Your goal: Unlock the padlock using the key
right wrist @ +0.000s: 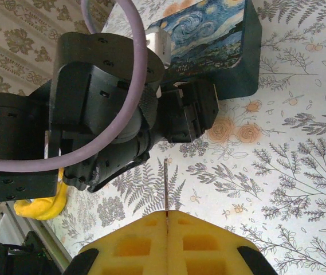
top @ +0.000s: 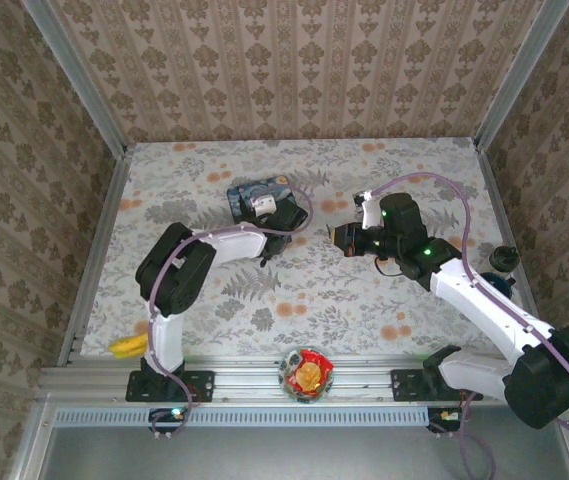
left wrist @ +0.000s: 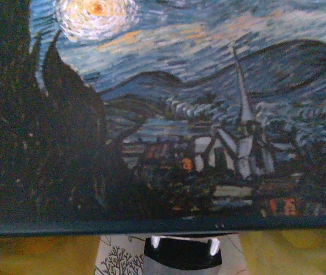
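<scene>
Jaws of the left gripper [left wrist: 169, 246] stand well apart and grip nothing. Its yellow fingers [left wrist: 36, 256] sit at either side of the wrist view, just off one edge of the blue box [left wrist: 180, 114]. Between them, touching neither, lies a small black body with two pale silvery studs. As far as can be told it is the padlock [left wrist: 181, 255], resting on the flowered table [top: 364, 310] right beside that same edge of the box.

Jaws of the right gripper [right wrist: 167, 220] are pressed together on the key [right wrist: 167, 184]. The key shows as a thin metal strip seen edge-on, sticking out from between the yellow pads [right wrist: 131, 243] and pointing toward the box. That gripper hangs to the right of the box and apart from it, with the black wrist of the left arm [top: 226, 243] in between.

Well away from the box, at the table's near edge, lie a yellow banana-shaped thing [top: 127, 346] and a bowl [top: 305, 373].
</scene>
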You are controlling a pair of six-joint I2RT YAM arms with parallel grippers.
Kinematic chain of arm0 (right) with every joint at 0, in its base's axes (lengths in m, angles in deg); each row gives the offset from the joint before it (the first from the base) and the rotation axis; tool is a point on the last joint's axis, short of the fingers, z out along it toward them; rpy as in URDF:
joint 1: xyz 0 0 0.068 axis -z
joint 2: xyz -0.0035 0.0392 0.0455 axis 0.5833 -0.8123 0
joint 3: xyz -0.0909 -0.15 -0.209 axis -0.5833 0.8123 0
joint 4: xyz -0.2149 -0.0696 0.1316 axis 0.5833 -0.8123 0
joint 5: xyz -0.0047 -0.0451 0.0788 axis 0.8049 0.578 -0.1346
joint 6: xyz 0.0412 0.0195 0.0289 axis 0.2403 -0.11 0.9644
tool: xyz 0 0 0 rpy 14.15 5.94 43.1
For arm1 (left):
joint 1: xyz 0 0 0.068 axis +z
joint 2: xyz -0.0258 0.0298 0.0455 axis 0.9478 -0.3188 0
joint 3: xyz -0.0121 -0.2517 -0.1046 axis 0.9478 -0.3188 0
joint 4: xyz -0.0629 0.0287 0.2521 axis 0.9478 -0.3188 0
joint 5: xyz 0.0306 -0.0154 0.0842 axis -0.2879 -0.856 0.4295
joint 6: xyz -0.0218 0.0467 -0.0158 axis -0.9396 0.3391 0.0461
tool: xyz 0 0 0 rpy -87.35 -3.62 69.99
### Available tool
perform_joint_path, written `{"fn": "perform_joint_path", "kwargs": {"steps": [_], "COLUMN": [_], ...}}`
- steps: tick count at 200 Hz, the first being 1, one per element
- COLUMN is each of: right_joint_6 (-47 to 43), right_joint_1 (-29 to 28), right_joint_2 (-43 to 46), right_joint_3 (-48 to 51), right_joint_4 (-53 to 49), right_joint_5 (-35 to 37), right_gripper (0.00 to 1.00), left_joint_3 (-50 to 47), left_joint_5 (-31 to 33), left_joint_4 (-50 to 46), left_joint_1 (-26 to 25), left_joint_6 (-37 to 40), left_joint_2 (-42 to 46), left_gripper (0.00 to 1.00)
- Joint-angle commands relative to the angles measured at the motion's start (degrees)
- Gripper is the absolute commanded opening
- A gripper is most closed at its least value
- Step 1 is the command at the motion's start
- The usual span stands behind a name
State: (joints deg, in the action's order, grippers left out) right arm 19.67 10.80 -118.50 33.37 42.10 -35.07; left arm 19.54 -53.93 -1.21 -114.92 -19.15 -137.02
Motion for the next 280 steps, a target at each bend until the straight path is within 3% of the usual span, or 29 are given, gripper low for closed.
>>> {"fn": "perform_joint_path", "kwargs": {"steps": [1, 19, 90, 186, 251, 280], "right_joint_6": [0.29, 0.27, 0.35, 0.53, 0.73, 0.70], "right_joint_1": [0.31, 0.36, 0.36, 0.36, 0.36, 0.36], "right_joint_2": [0.07, -0.08, -0.62, -1.69, -1.98, -1.83], "right_joint_3": [0.15, 0.15, -0.46, -0.73, -0.05, 1.37], "right_joint_4": [1.10, 1.05, 1.43, 2.00, 2.36, 2.15], "right_joint_5": [-1.29, -1.41, -1.66, -2.04, -1.32, -0.63], "right_gripper": [0.00, 0.00, 0.00, 0.00, 0.00, 0.00], "left_joint_3": [1.16, 0.98, 2.47, 4.41, 4.48, 3.64], "left_joint_5": [2.45, 2.30, 0.30, -0.63, -2.67, -6.41], "left_joint_4": [-1.00, 0.01, 1.38, 2.46, 4.06, 2.27], "left_joint_1": [-0.17, -0.09, 0.62, 1.54, 1.87, 1.85], "left_joint_6": [0.01, 1.05, 3.57, 6.58, 9.00, 7.18], "left_joint_2": [-1.16, -1.54, -3.67, -6.52, -5.48, -3.04], "left_gripper": [0.61, 0.53, 0.60, 0.54, 0.22, 0.18]}}
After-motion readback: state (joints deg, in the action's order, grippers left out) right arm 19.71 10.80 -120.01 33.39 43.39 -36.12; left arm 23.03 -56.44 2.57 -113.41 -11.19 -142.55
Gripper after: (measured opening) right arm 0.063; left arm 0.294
